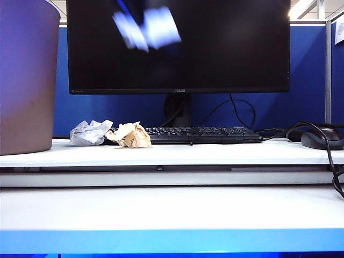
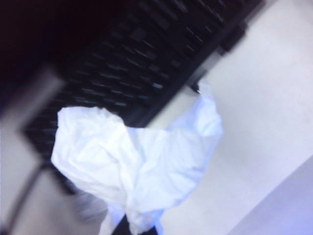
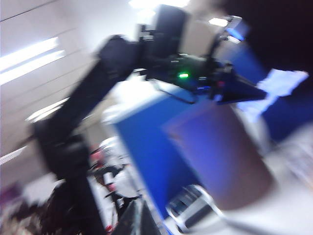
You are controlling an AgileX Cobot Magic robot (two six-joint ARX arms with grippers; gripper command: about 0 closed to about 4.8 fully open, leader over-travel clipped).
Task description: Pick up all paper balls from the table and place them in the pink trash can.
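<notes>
Three crumpled paper balls show. One white paper ball [image 2: 139,169] fills the left wrist view, clamped at its lower edge in the left gripper [image 2: 126,226], whose fingers are closed on it; only a dark sliver of the gripper shows there. In the exterior view this same white wad [image 1: 149,28] is a motion-blurred patch high up in front of the black monitor screen [image 1: 226,48], well above the table. The right wrist view catches it too, as a pale blur [image 3: 281,83] at the tip of the black left arm [image 3: 122,63], up beside the rim of the pink trash can [image 3: 220,156].

The other two lie on the white table [image 1: 172,153], touching each other: a pale grey-blue crumpled wad [image 1: 90,133] and, to its right, a tan-brown crumpled wad [image 1: 130,135] that rests against the left end of the black keyboard [image 1: 204,134]. The large dusty pink-brown trash can [image 1: 27,80] stands at the left edge of the exterior view, near the grey-blue wad but apart from it.

Under the held ball, the left wrist view shows the dark keyboard [image 2: 146,63] and bare white tabletop [image 2: 264,98].

A black computer mouse [image 1: 321,138] with its looping cable sits at the far right of the table, before a blue partition wall [image 1: 306,75].

The right gripper's fingers are closed on nothing.
</notes>
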